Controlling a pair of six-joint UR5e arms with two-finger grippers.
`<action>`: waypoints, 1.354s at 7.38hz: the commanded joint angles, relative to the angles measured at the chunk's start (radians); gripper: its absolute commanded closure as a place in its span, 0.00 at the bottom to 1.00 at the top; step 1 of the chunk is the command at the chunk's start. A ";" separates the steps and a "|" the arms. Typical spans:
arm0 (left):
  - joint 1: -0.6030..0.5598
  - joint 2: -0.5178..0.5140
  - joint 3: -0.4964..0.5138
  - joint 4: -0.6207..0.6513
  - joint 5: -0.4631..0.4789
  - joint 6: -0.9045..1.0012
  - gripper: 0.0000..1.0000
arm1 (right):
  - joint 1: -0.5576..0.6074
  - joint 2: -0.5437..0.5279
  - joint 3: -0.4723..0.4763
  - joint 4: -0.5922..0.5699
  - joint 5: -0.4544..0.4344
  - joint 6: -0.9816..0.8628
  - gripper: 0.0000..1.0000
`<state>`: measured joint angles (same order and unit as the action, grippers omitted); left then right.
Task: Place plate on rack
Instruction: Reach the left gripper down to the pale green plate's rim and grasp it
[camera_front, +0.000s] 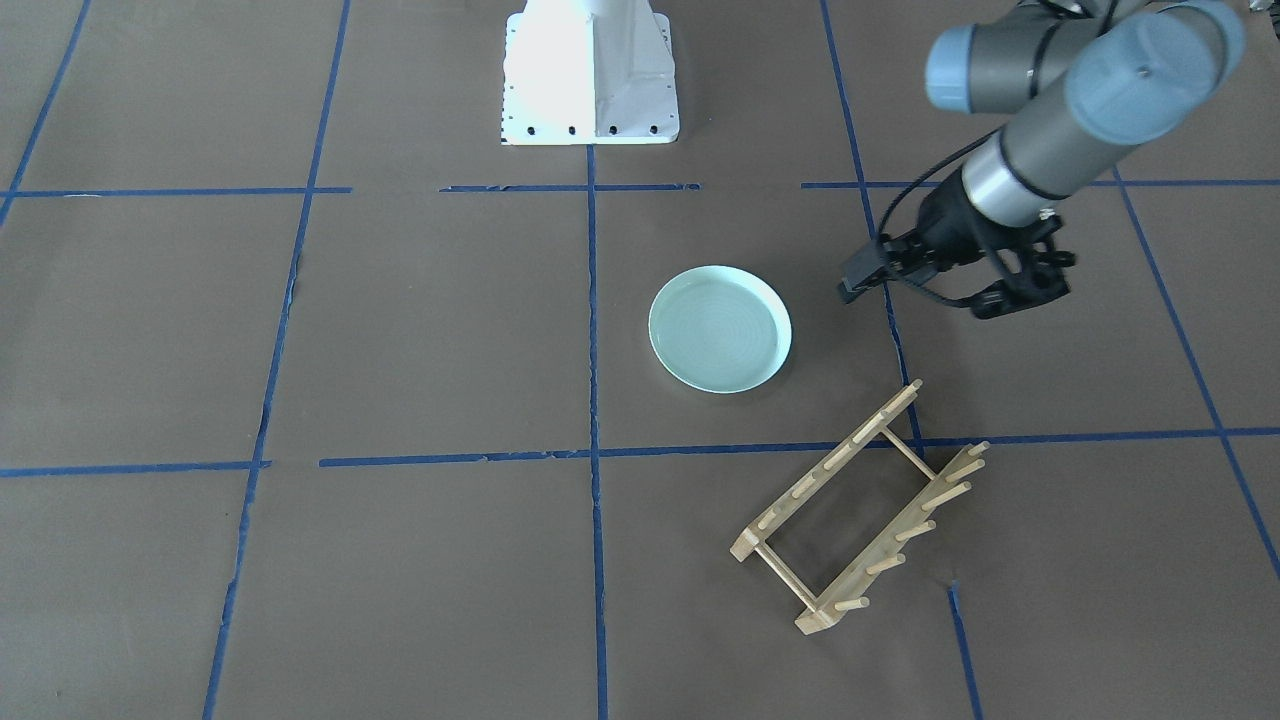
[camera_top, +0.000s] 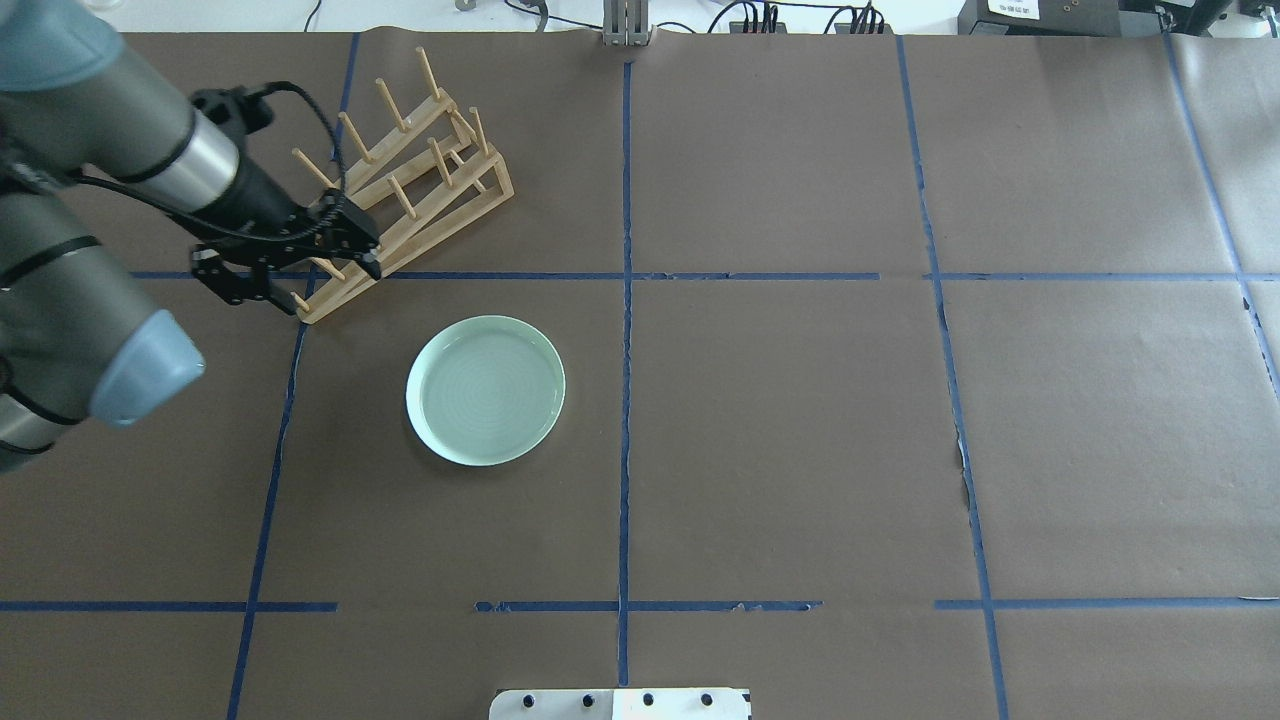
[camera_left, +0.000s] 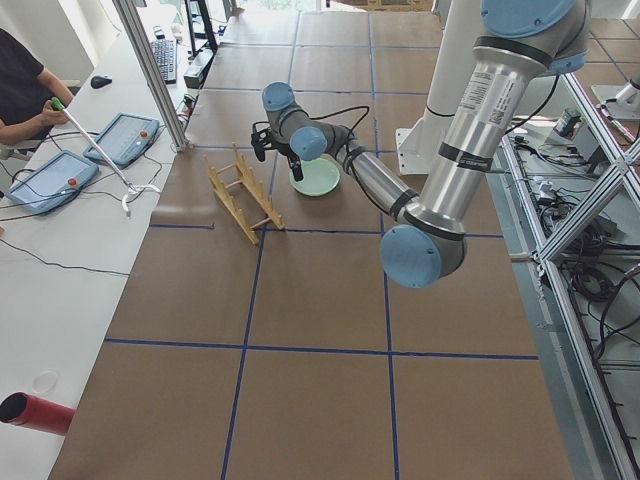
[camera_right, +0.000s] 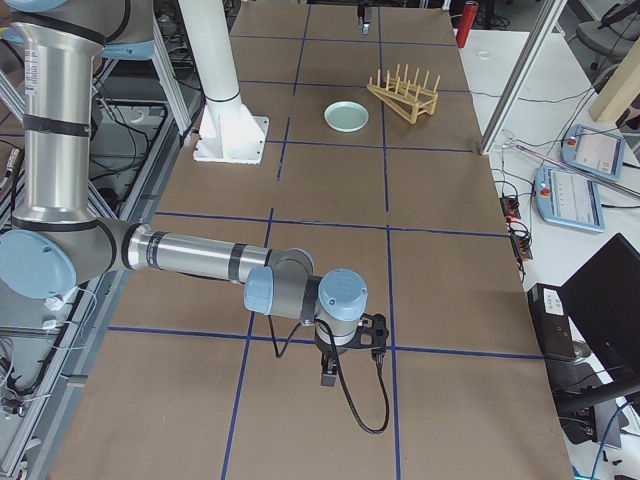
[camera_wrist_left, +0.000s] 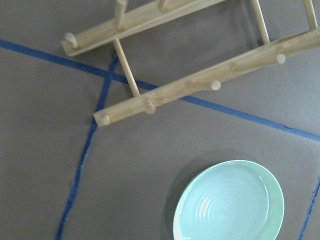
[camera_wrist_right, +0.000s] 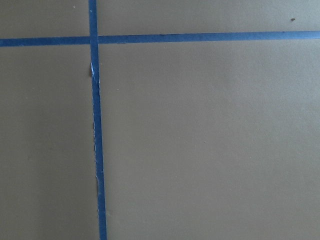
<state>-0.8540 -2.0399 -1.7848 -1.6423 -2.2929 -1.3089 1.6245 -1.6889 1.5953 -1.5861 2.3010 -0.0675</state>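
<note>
**Plate flat on surface, apart from rack**

The plate (camera_top: 486, 390) is seen lying flat on the brown surface (camera_top: 800, 450), near the rack (camera_top: 420, 190) but not touching it. Nothing is held between the rack's pegs. The left end effector (camera_top: 300, 285) is poised above the surface close to both, its fingers spread and nothing grasped. The right end effector (camera_right: 350, 365) is seen well apart from them; it is open.

The table (camera_front: 400, 330) is lit evenly by bright, diffuse light; only a soft shadow is cast beside the plate (camera_top: 486, 390). The white base (camera_front: 560, 70) is blown out by glare.
</note>
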 joint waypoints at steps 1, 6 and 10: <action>0.174 -0.162 0.155 0.024 0.136 -0.103 0.01 | 0.000 0.000 0.000 0.000 0.000 0.000 0.00; 0.259 -0.381 0.458 0.010 0.285 -0.096 0.19 | 0.000 0.000 0.000 0.000 0.000 0.000 0.00; 0.265 -0.381 0.469 0.010 0.285 -0.098 0.75 | 0.000 0.000 0.000 0.000 0.000 0.000 0.00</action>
<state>-0.5903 -2.4209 -1.3161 -1.6331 -2.0082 -1.4058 1.6245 -1.6889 1.5953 -1.5861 2.3010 -0.0675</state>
